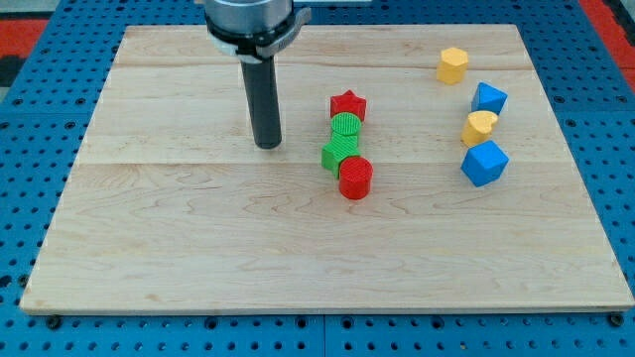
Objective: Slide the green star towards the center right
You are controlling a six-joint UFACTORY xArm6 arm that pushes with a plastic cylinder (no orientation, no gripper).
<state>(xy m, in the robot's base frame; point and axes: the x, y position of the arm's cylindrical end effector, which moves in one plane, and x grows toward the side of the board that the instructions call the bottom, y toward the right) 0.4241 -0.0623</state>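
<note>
My tip (pixel 268 146) rests on the wooden board (pixel 179 248), left of a tight column of blocks at the board's middle. From the top, the column holds a red star (pixel 348 104), a rounded green block (pixel 345 127), an angular green block (pixel 335 155) that looks like the green star, and a red cylinder (pixel 355 178). The tip is about a block's width to the left of the green blocks and touches none of them.
Near the view's right edge stand a yellow hexagon (pixel 452 65), a blue block (pixel 489 98), a yellow rounded block (pixel 479 127) and a larger blue block (pixel 484 163). A blue pegboard (pixel 30 198) surrounds the board.
</note>
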